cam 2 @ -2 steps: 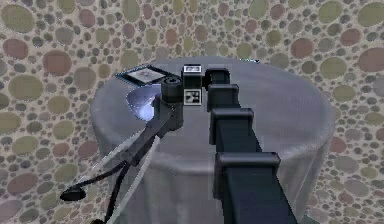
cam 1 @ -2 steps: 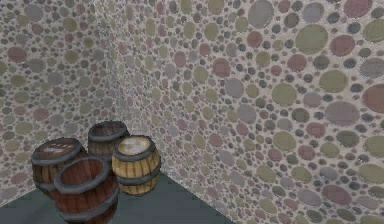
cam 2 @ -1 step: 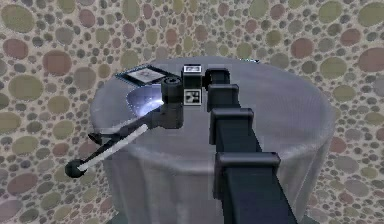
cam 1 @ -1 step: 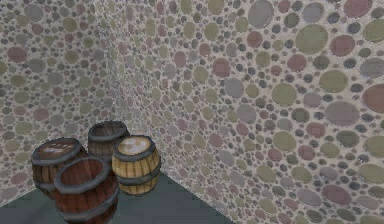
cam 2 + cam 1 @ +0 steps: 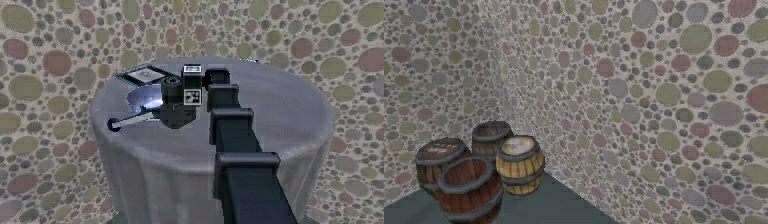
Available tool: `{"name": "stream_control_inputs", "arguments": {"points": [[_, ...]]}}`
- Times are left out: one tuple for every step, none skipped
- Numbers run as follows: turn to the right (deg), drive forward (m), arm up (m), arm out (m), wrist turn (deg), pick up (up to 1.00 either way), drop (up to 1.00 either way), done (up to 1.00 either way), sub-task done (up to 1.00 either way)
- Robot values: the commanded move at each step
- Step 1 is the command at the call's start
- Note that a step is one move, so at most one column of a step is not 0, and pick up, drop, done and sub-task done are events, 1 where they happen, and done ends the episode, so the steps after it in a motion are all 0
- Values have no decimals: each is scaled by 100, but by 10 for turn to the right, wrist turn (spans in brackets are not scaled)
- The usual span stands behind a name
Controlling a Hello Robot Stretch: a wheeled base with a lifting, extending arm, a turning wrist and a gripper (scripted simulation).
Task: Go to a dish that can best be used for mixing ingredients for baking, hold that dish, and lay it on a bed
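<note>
In the arm side view, a shallow grey-blue bowl point(image 5: 148, 97) lies on a round table point(image 5: 280, 110) draped in grey cloth, toward the tabletop's left. The dark arm point(image 5: 240, 150) reaches up from the bottom edge over the table. Its gripper point(image 5: 120, 123) lies at the bowl's near rim, with the thin fingers pointing left. The bowl rests on the table at and behind the gripper, so I cannot tell whether the gripper holds anything.
A flat dark rectangular thing point(image 5: 140, 75) lies on the table behind the bowl. In the forward view, several wooden barrels point(image 5: 479, 165) stand in a corner between spotted walls point(image 5: 654, 90). Dark floor point(image 5: 554, 205) runs along the forward view's right wall.
</note>
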Motion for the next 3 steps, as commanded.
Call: {"name": "stream_control_inputs", "arguments": {"points": [[0,0,0,0,210,0,0,0,0],[0,0,0,0,0,100,0,0,0],[0,0,0,0,-450,0,0,0,0]]}}
